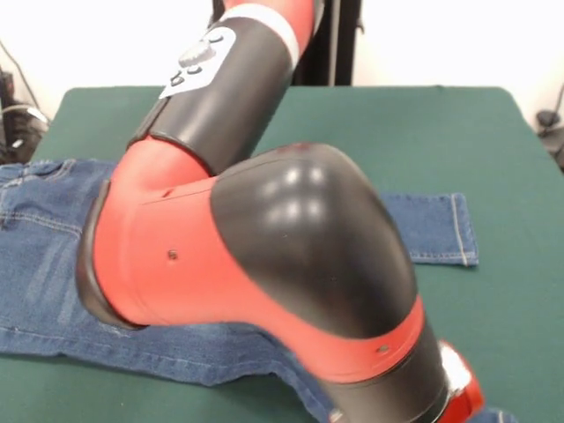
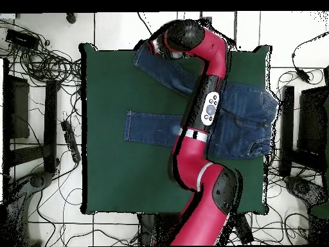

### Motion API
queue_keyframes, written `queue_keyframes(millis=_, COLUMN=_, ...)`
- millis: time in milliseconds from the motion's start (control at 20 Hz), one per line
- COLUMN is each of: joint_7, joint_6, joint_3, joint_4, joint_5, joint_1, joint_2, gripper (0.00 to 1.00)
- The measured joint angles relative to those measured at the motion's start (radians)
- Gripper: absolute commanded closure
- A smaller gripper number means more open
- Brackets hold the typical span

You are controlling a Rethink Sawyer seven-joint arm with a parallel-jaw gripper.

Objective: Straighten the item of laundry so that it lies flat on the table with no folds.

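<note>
The blue denim jeans (image 1: 44, 229) lie spread on the dark green table (image 1: 423, 132). In the overhead view the waist (image 2: 247, 112) is near the table's right edge. One leg (image 2: 151, 127) runs straight left, and the other (image 2: 168, 72) slants up to the table's top edge. My red and black arm crosses over the jeans and hides their middle in both views. My gripper (image 2: 156, 48) is at the end of the slanted leg by the top edge. The wrist hides how the gripper stands. In the front view my arm fills much of the picture, with the wrist at the bottom right.
The bare green table top (image 2: 109, 180) shows left of and below the jeans in the overhead view. Cables (image 2: 45, 58) and black stands (image 2: 16, 109) lie on the tiled floor around the table.
</note>
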Motion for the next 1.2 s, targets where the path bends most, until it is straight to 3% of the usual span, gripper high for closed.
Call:
queue_keyframes(millis=400, joint_7=0.0, joint_6=0.057, joint_3=-0.145, joint_4=0.109, joint_5=0.164, joint_1=-0.013, joint_2=-0.034, gripper=1.0)
queue_keyframes(millis=750, joint_7=0.0, joint_6=0.095, joint_3=-0.259, joint_4=0.21, joint_5=0.328, joint_1=-0.019, joint_2=-0.143, gripper=1.0)
queue_keyframes(millis=1050, joint_7=0.0, joint_6=0.059, joint_3=-0.292, joint_4=0.214, joint_5=0.379, joint_1=-0.007, joint_2=-0.205, gripper=1.0)
queue_keyframes(millis=1200, joint_7=0.0, joint_6=-0.02, joint_3=-0.311, joint_4=0.213, joint_5=0.381, joint_1=0.007, joint_2=-0.226, gripper=1.0)
